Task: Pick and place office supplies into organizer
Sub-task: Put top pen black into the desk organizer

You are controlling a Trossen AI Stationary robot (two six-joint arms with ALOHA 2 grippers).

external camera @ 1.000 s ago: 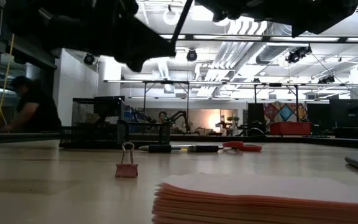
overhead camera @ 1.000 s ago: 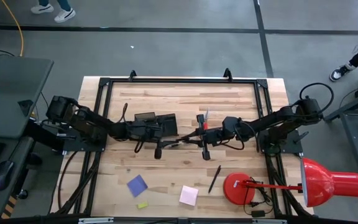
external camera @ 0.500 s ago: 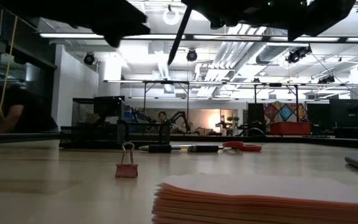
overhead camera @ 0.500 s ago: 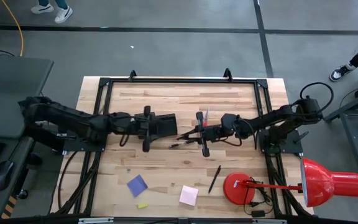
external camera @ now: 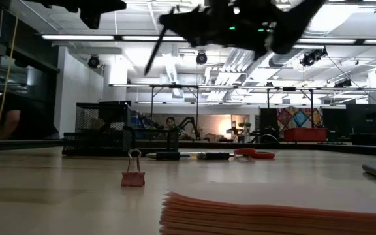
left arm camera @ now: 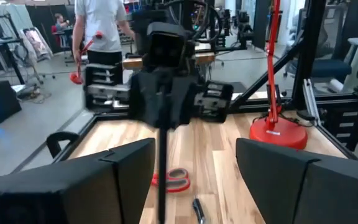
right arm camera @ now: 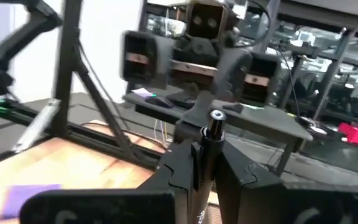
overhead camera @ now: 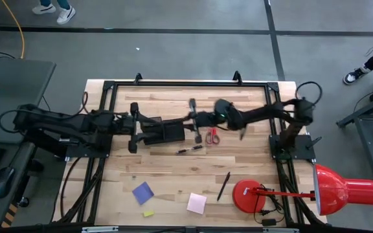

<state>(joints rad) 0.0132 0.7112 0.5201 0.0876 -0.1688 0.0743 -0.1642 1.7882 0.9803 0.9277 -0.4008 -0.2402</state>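
My right gripper [overhead camera: 196, 120] hangs over the table's middle, just right of the black organizer [overhead camera: 164, 131], shut on a thin dark pen [external camera: 154, 47]. My left gripper [overhead camera: 133, 124] is drawn back at the organizer's left side, open with nothing between its fingers [left arm camera: 129, 180]. The red-handled scissors [overhead camera: 209, 136] and a short pen [overhead camera: 190, 149] lie flat on the wood below the right gripper. Another pen [overhead camera: 223, 186], the blue-purple pad [overhead camera: 143, 192], the pink pad [overhead camera: 197, 203] and the yellow piece [overhead camera: 148, 213] lie nearer the front. My right gripper pinches the pen between its two fingers close to the pen's upper end [right arm camera: 216, 118], which sticks up just above them. The fingers come in about level from the table's right and lie across the pen. The pen is lifted clear and hangs slanting below the fingers [left arm camera: 161, 180].
The red lamp's round base [overhead camera: 248, 194] and its shade [overhead camera: 345, 191] stand at the front right. A pink binder clip [external camera: 133, 176] stands on the table. A black frame [overhead camera: 186, 83] runs round the tabletop. A person stands in the room beyond [left arm camera: 101, 25].
My left gripper has pulled back from the table's middle toward the left edge and risen. My right gripper has carried the pen, clear of the table, toward the far edge and leftward to beside the organizer. The pen's lower end now slants farther left.
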